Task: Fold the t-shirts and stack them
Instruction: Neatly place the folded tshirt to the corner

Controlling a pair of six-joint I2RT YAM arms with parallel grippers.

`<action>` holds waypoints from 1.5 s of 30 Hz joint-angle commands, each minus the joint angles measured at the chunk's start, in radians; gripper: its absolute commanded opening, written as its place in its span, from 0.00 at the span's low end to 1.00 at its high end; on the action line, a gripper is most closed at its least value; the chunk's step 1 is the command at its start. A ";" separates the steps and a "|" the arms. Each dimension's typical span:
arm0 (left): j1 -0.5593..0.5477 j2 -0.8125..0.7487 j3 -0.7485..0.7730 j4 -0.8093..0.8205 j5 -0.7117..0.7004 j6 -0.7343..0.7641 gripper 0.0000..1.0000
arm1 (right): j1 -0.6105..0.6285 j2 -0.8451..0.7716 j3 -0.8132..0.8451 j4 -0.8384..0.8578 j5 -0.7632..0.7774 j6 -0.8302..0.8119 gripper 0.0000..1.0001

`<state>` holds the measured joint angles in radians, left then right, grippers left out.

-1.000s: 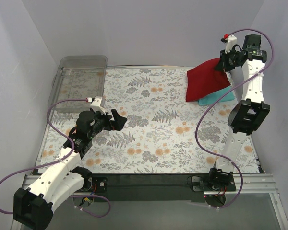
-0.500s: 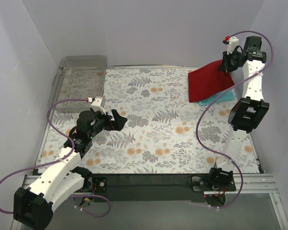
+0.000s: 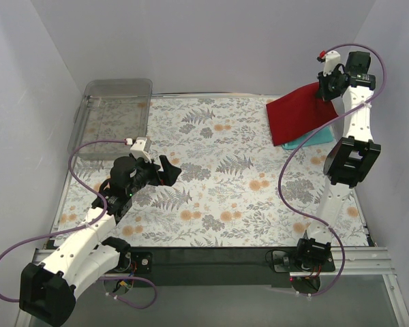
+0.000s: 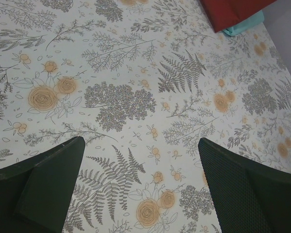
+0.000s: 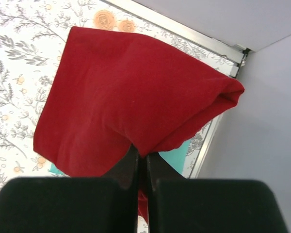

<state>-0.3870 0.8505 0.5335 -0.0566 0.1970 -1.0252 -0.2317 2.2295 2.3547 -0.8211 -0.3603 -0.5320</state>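
The dark red t-shirt (image 3: 298, 117) is folded and held up by one edge at the far right corner, draping over the teal t-shirt (image 3: 313, 138), which lies flat on the mat beneath it. My right gripper (image 3: 326, 94) is shut on the red shirt's edge; in the right wrist view the red shirt (image 5: 126, 102) hangs from the closed fingers (image 5: 132, 162), with a strip of teal (image 5: 182, 153) below. My left gripper (image 3: 169, 170) is open and empty above the mat's left-middle; its view shows the shirts far off (image 4: 233, 12).
A clear plastic tray (image 3: 112, 116) stands at the far left. The floral mat (image 3: 218, 184) covers the table. White walls close in on the left, back and right, the right wall near the right arm.
My right gripper has come down a little and moved back toward the far right corner, carrying the red shirt's edge with it. The left arm has not moved.
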 commanded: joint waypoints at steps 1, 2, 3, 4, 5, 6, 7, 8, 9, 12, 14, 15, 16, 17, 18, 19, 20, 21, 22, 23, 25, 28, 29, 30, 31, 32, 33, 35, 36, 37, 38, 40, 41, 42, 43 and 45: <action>0.005 0.004 -0.006 0.021 0.007 0.007 0.97 | -0.001 -0.016 0.005 0.114 0.046 -0.017 0.05; 0.007 0.004 -0.004 0.023 0.009 0.007 0.97 | 0.003 -0.019 -0.005 0.128 0.052 -0.017 0.05; 0.007 0.007 -0.004 0.023 0.009 0.008 0.97 | 0.005 -0.018 -0.006 0.131 0.053 -0.017 0.06; 0.007 0.007 -0.004 0.021 0.009 0.008 0.97 | 0.006 -0.018 -0.008 0.134 0.055 -0.017 0.06; 0.005 0.007 -0.004 0.021 0.009 0.008 0.97 | 0.008 -0.018 -0.009 0.138 0.060 -0.016 0.07; 0.005 0.005 -0.004 0.023 0.009 0.008 0.97 | 0.009 -0.018 -0.012 0.140 0.061 -0.017 0.08; 0.007 0.005 -0.004 0.021 0.009 0.008 0.97 | 0.011 -0.019 -0.015 0.142 0.063 -0.017 0.08; 0.007 0.004 -0.004 0.020 0.009 0.008 0.97 | 0.012 -0.021 -0.020 0.146 0.061 -0.020 0.08; 0.007 0.002 -0.006 0.021 0.009 0.010 0.97 | 0.015 -0.025 -0.034 0.149 0.061 -0.023 0.08; 0.005 0.001 -0.006 0.021 0.007 0.010 0.97 | 0.029 -0.047 -0.073 0.157 0.058 -0.046 0.08; 0.005 0.004 -0.006 0.021 0.007 0.011 0.97 | 0.041 -0.057 -0.132 0.166 0.081 -0.056 0.07; 0.007 0.002 -0.004 0.021 0.007 0.011 0.97 | 0.043 -0.063 -0.152 0.171 0.087 -0.053 0.06; 0.005 0.002 -0.006 0.021 0.007 0.011 0.97 | 0.043 -0.064 -0.178 0.187 0.092 -0.048 0.06; 0.007 0.001 -0.006 0.021 0.007 0.011 0.97 | 0.042 -0.064 -0.190 0.194 0.113 -0.045 0.06; 0.007 0.001 -0.006 0.020 0.007 0.013 0.97 | 0.042 -0.064 -0.199 0.200 0.121 -0.037 0.05; 0.005 -0.001 -0.007 0.020 0.007 0.013 0.97 | 0.042 -0.065 -0.219 0.214 0.127 -0.037 0.05; 0.005 0.001 -0.006 0.020 0.007 0.013 0.97 | 0.042 -0.065 -0.227 0.220 0.141 -0.037 0.05; 0.007 0.001 -0.006 0.018 0.007 0.013 0.97 | 0.042 -0.065 -0.232 0.226 0.147 -0.036 0.05; 0.007 0.001 -0.006 0.018 0.005 0.014 0.97 | 0.043 -0.065 -0.236 0.237 0.158 -0.036 0.05; 0.007 0.005 -0.004 0.018 0.007 0.013 0.97 | 0.042 -0.064 -0.242 0.243 0.178 -0.036 0.05; 0.005 0.009 -0.003 0.020 0.009 0.013 0.97 | 0.043 -0.057 -0.244 0.252 0.201 -0.033 0.06; 0.007 0.007 -0.003 0.020 0.012 0.011 0.97 | 0.042 -0.045 -0.245 0.269 0.245 -0.033 0.09; 0.005 0.007 -0.004 0.020 0.012 0.013 0.97 | 0.042 -0.042 -0.245 0.276 0.267 -0.033 0.09; 0.005 0.005 -0.004 0.020 0.012 0.013 0.97 | 0.040 -0.036 -0.252 0.283 0.276 -0.033 0.09; 0.005 0.007 -0.006 0.018 0.013 0.013 0.97 | 0.042 -0.034 -0.255 0.289 0.282 -0.034 0.10; 0.007 0.005 -0.006 0.020 0.013 0.013 0.97 | 0.042 -0.033 -0.256 0.292 0.291 -0.034 0.11; 0.007 0.004 -0.007 0.020 0.013 0.011 0.97 | 0.042 -0.024 -0.256 0.298 0.297 -0.034 0.15; 0.007 0.004 -0.006 0.020 0.012 0.013 0.97 | 0.040 -0.018 -0.256 0.306 0.316 -0.036 0.17; 0.007 0.002 -0.006 0.020 0.012 0.013 0.97 | 0.042 -0.013 -0.259 0.312 0.322 -0.036 0.23; 0.005 0.002 -0.007 0.020 0.012 0.013 0.97 | 0.042 -0.010 -0.262 0.313 0.328 -0.036 0.28; 0.005 0.001 -0.006 0.020 0.013 0.011 0.97 | 0.042 -0.005 -0.264 0.316 0.343 -0.036 0.41; 0.005 0.001 -0.007 0.020 0.013 0.011 0.97 | 0.040 -0.010 -0.276 0.335 0.356 -0.034 0.52; 0.005 0.001 -0.006 0.020 0.013 0.011 0.97 | 0.042 -0.011 -0.282 0.341 0.391 -0.033 0.56; 0.005 0.001 -0.006 0.020 0.013 0.011 0.97 | 0.042 -0.024 -0.288 0.349 0.399 -0.031 0.64; 0.005 0.002 -0.007 0.020 0.013 0.013 0.97 | 0.040 -0.034 -0.302 0.370 0.403 -0.033 0.68; 0.005 0.004 -0.004 0.020 0.015 0.011 0.97 | 0.043 -0.069 -0.336 0.387 0.397 -0.036 0.76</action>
<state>-0.3870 0.8604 0.5335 -0.0444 0.2024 -1.0248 -0.1886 2.2261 2.0502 -0.4995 0.0044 -0.5594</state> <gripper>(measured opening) 0.972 0.725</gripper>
